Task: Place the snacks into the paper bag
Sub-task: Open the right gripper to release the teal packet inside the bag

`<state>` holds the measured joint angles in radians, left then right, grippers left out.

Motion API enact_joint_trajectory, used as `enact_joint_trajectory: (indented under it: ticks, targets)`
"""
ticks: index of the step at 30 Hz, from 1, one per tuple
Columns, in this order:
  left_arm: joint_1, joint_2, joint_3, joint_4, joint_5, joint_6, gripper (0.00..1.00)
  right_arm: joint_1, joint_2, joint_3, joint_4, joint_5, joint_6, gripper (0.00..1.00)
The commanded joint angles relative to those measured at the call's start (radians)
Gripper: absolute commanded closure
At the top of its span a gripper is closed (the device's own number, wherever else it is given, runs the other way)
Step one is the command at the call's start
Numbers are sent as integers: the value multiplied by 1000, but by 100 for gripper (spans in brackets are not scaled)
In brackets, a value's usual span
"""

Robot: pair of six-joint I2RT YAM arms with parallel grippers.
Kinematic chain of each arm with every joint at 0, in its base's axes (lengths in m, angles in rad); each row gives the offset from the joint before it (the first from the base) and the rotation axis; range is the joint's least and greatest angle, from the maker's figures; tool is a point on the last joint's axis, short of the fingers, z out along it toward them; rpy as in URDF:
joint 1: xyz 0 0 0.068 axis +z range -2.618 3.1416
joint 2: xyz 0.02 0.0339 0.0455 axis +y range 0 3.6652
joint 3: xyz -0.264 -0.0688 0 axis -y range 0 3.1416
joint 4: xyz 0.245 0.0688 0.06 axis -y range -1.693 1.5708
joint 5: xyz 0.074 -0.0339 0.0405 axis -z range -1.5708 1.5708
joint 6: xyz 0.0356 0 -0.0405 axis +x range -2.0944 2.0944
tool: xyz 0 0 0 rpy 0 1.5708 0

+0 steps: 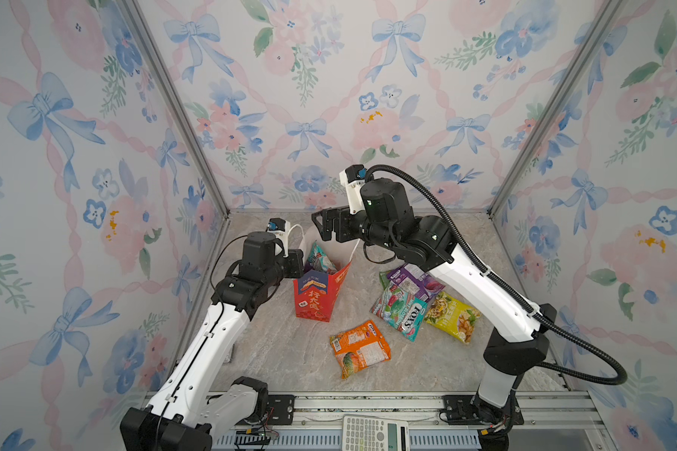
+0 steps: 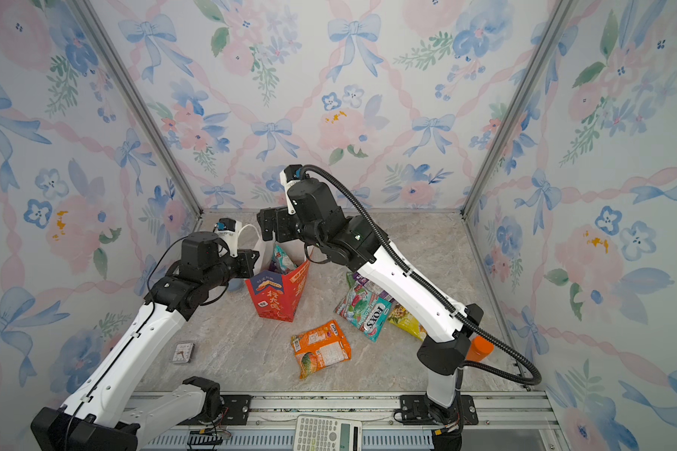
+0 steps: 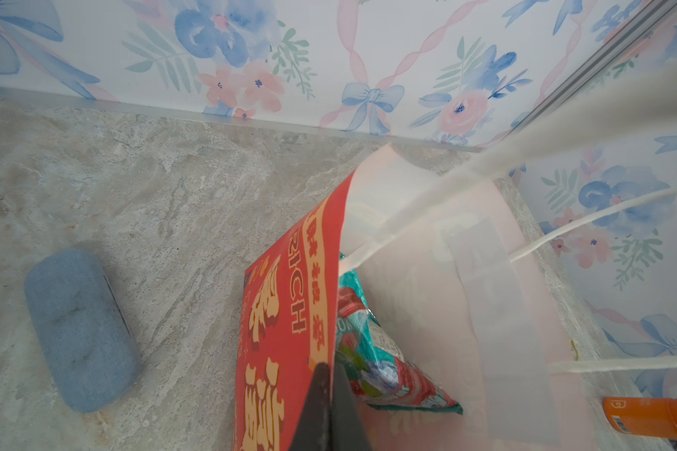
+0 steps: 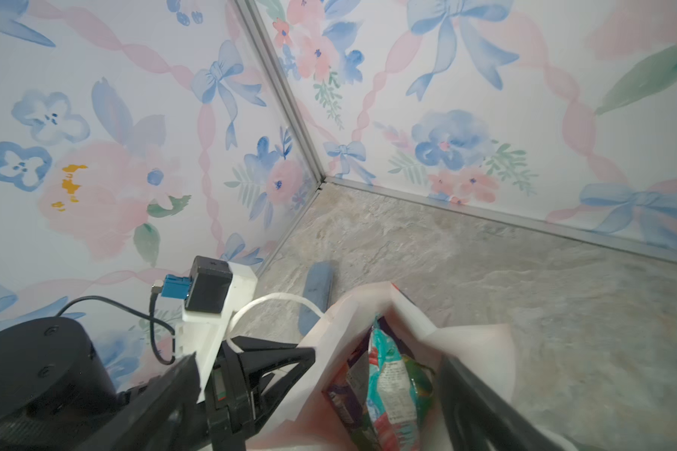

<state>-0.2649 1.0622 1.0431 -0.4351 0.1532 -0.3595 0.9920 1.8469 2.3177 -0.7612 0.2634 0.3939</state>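
Observation:
The red paper bag [image 1: 316,302] stands upright left of the table's middle. My left gripper [image 3: 329,369] is shut on the bag's red wall [image 3: 282,332] at the rim. A teal packet [image 1: 320,259] pokes out of the bag's mouth, with a purple one [image 4: 344,398] beside it inside. My right gripper [image 1: 323,230] hangs open just above the mouth, holding nothing. On the table to the right of the bag lie an orange packet [image 1: 360,347], a teal FOX'S packet [image 1: 401,312], a yellow one [image 1: 452,316] and a purple one [image 1: 419,281].
A blue-grey case [image 3: 79,332] lies behind the bag on the left. An orange bottle [image 2: 479,347] stands by the right arm's base. A white calculator [image 1: 374,433] sits on the front rail. A small card [image 2: 183,352] lies at front left. The bag's white rope handles [image 3: 587,218] stand up.

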Motion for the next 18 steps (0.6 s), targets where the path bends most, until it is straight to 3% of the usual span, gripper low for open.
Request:
enact_joint_trajectory:
  ticks: [1,4,7,11,12,14,18]
  targets:
    - [6,4,18,45,-3,24,100,57,27,87,-131,314,-171,4]
    - [7,6,20,47,-1,24,100,62,-4,60,-115,393,-189,4]
    - [9,9,20,47,-1,27,100,10,-73,-21,-118,270,-171,4]
    - [10,14,19,48,3,27,100,-99,-238,-274,-27,51,-136,4]
    - [10,15,20,47,5,27,100,-121,-248,-280,-73,58,-104,4]
    - [10,16,22,47,8,27,100,-120,-250,-284,-166,179,-98,4]
    - [11,19,30,46,12,34,100,-82,-322,-428,-197,374,-91,4]
